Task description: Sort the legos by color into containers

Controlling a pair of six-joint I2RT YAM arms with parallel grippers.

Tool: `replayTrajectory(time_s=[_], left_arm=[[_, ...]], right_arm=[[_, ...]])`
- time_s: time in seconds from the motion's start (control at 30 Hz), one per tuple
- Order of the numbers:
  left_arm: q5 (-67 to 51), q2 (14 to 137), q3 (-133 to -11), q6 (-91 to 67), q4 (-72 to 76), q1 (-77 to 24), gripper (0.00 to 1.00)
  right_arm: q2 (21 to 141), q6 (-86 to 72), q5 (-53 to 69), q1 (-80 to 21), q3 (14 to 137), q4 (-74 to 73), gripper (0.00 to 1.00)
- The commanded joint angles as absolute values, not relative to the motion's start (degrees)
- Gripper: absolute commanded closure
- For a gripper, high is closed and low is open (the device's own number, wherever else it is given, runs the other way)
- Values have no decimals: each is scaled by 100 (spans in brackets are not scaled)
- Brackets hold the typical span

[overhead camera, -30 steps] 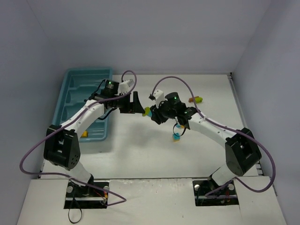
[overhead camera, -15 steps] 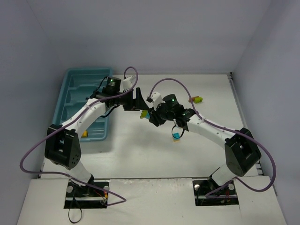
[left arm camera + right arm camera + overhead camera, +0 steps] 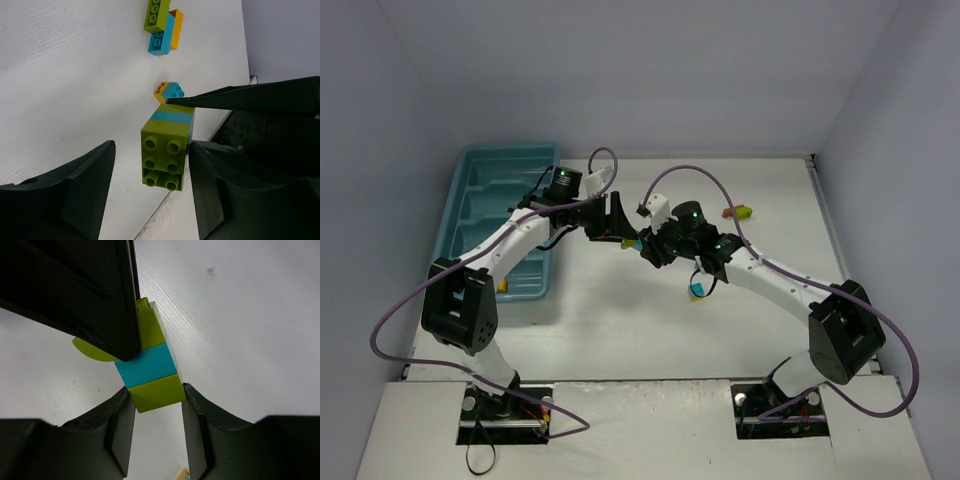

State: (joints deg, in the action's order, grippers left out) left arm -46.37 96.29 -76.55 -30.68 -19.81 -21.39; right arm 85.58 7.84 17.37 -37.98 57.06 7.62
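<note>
A stack of lime, cyan and lime legos (image 3: 633, 243) hangs above the table between both arms. My right gripper (image 3: 156, 390) is shut on its lime end brick (image 3: 156, 391), below the cyan brick (image 3: 145, 365). My left gripper (image 3: 150, 147) is open around the stack's other lime end (image 3: 165, 160); its right finger (image 3: 230, 190) is against the brick and its left finger (image 3: 65, 195) stands apart. In the top view the left gripper (image 3: 618, 222) meets the right gripper (image 3: 642, 248) at mid-table. The teal tray (image 3: 480, 200) lies at the far left.
A cyan and orange lego pair (image 3: 697, 290) lies under the right arm and shows in the left wrist view (image 3: 169, 91). A lime, cyan and orange cluster (image 3: 162, 25) lies further off, at the back right in the top view (image 3: 740, 212). A yellow brick (image 3: 502, 287) sits at the tray's near end.
My left gripper has shifted only slightly near mid-table and now straddles the stack. My right gripper has held the stack near the same spot.
</note>
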Motion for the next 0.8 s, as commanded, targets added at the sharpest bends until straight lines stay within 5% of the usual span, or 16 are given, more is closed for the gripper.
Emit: replayTrajectory(time_s=[0.0, 0.2, 0.37, 0.6, 0.77], left_arm=[[-4930, 9545, -7814, -3138, -1714, -2162, 46], [-5106, 9571, -7857, -3173, -1661, -2162, 61], [-5177, 9545, -7857, -3164, -1573, -2162, 90], [-5379, 9554, -7928, -2980, -1634, -2162, 100], [-5414, 9519, -7937, -2892, -1679, -2153, 100]], right_arm=[[8270, 826, 1661, -3841, 5748, 1230, 100], [8288, 844, 1635, -3867, 5748, 1266, 100], [8297, 870, 1661, -3876, 5739, 1283, 100], [8227, 1011, 1925, -3876, 5687, 1362, 53], [8200, 1028, 2030, -3885, 5739, 1406, 41]])
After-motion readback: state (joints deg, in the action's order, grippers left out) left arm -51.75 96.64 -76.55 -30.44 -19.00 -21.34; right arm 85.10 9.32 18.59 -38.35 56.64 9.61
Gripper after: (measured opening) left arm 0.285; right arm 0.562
